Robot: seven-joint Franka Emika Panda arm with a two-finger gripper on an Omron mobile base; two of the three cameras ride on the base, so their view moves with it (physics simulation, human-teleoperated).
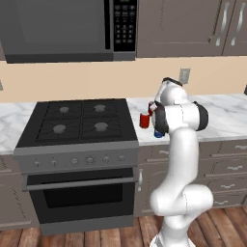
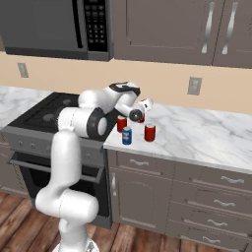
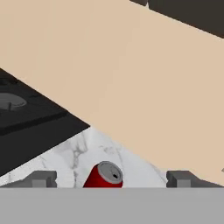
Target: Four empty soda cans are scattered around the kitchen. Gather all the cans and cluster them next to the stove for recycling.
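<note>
The gripper (image 3: pixel 111 179) is seen from the hand camera with its two dark fingertips (image 3: pixel 41 179) spread wide apart at the bottom of the frame; nothing is clamped between them. A red can (image 3: pixel 104 176) with a silvery top is seen between the tips, standing on the marble counter (image 3: pixel 74 151), apart from both tips. The black stove (image 3: pixel 26 118) top is seen to one side of that can, and the beige wall (image 3: pixel 131 78) behind it.

From the right base camera, the white arm (image 2: pixel 74 147) is seen bent over the counter's corner beside the stove, with the hand near the wall; the fingers themselves cannot be made out there. Three cans are grouped on the counter just right of the stove: a red one (image 2: pixel 121 123) nearest the stove, another red one (image 2: pixel 150 132) to its right, and a blue can (image 2: pixel 127 136) at the front near the counter edge; they are close together but not touching. A further patch of red is partly hidden behind the wrist.

From the left base camera, one red can (image 1: pixel 144 120) is seen beside the stove's right edge; the blue can is mostly covered by the arm. A dark microwave (image 1: pixel 67 29) hangs above the stove; brown cabinets (image 2: pixel 162 29) line the wall, and drawers (image 2: pixel 206 197) sit below the counter.
</note>
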